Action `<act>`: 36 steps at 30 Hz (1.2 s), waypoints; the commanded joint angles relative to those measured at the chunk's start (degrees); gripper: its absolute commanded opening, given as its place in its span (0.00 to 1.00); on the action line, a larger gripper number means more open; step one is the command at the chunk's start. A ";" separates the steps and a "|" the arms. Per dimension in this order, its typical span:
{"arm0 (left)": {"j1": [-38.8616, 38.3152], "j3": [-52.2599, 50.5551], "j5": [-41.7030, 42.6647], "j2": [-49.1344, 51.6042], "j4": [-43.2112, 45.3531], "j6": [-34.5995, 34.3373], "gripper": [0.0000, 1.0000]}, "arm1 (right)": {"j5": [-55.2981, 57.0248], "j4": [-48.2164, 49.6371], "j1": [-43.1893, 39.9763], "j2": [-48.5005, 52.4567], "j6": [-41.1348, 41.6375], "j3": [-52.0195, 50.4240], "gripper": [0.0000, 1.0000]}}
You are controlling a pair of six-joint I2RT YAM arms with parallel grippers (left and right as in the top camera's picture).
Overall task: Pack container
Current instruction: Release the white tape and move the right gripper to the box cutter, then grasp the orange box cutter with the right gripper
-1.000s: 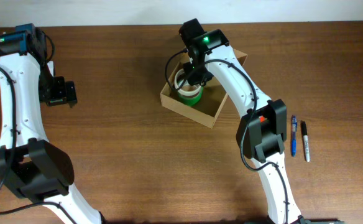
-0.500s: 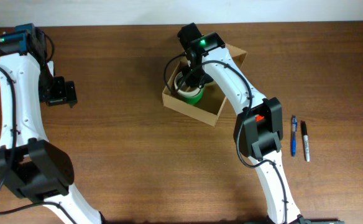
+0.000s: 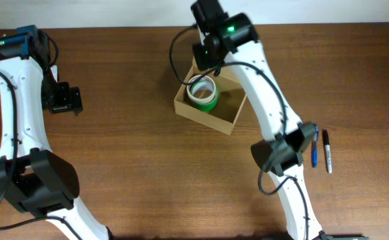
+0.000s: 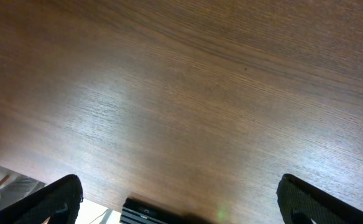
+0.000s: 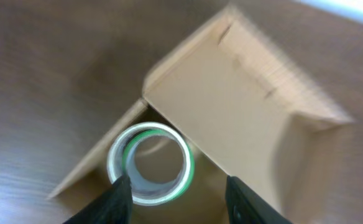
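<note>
The container (image 3: 226,119) is a tan cardboard box, open, at the table's upper middle, with its flap lid toward the far side. A green and white tape roll (image 3: 202,93) stands inside it at the left end. In the right wrist view the roll (image 5: 150,163) sits in the box corner beside the inner wall (image 5: 243,118). My right gripper (image 3: 204,57) is open and empty, raised above the box's far left edge; its fingers (image 5: 178,199) are well above the roll, without touching it. My left gripper (image 3: 62,100) is open and empty at the far left, over bare wood (image 4: 181,205).
A blue pen (image 3: 314,145) and a black marker (image 3: 327,151) lie side by side on the table to the right of the box. The table's far edge runs just behind the box.
My right gripper has lifted up and back out of the box, leaving the tape roll inside. The box shifted slightly. The left arm has not moved.
</note>
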 commanded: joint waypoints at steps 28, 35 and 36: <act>0.39 -0.26 -0.61 -0.24 -0.02 0.90 1.00 | -5.11 16.96 -34.97 -53.53 2.34 -80.30 0.64; 0.39 -0.26 -0.61 -0.24 -0.02 0.90 1.00 | -9.94 26.93 -33.33 -45.22 3.72 -91.93 0.67; 0.39 -0.26 -0.61 -0.24 -0.02 0.90 1.00 | -9.84 27.26 -32.92 -43.58 3.74 -91.97 0.68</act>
